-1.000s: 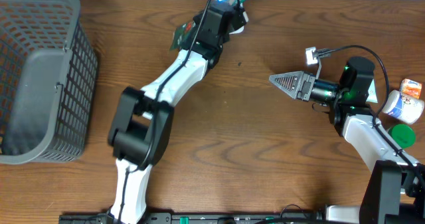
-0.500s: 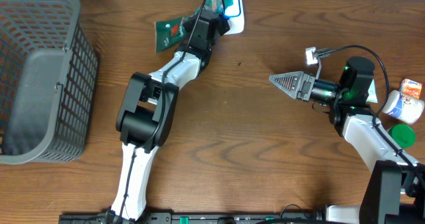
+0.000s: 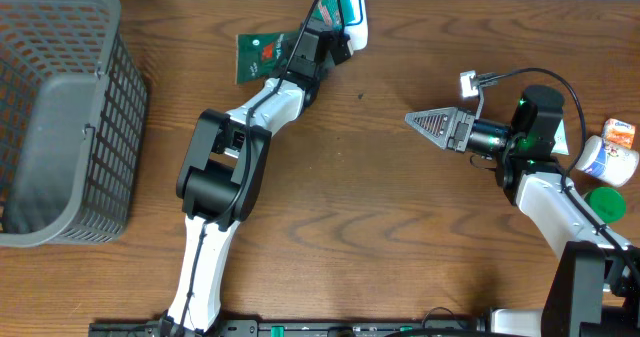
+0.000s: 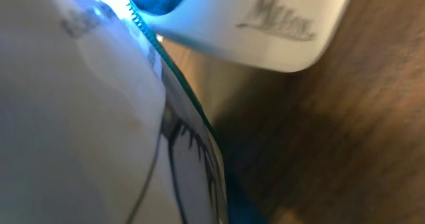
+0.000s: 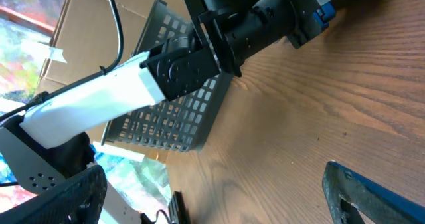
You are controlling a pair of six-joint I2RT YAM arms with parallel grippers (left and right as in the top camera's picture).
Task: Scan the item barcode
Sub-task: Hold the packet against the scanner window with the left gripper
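Up at the far edge of the table, the left gripper is pinched shut on a green packet, with one end of it right up against the white scanner. The scanner's blue glow spills over the packet's pale face in the left wrist view. Dark marks show on that face, but they're too blurred to call a barcode.

This looks like a thin, light pouch — flat, glossy, probably slick and floppy. It likely sags or curls if held far from where it's pinched. The best hold is on an edge seam, firm enough that the film can't slide out. The printed face should stay clear of the fingers and be kept as flat as possible so it can be read.

Over on the right, the right gripper hangs above bare wood with its jaws spread wide, holding nothing. It's well apart from the packet.
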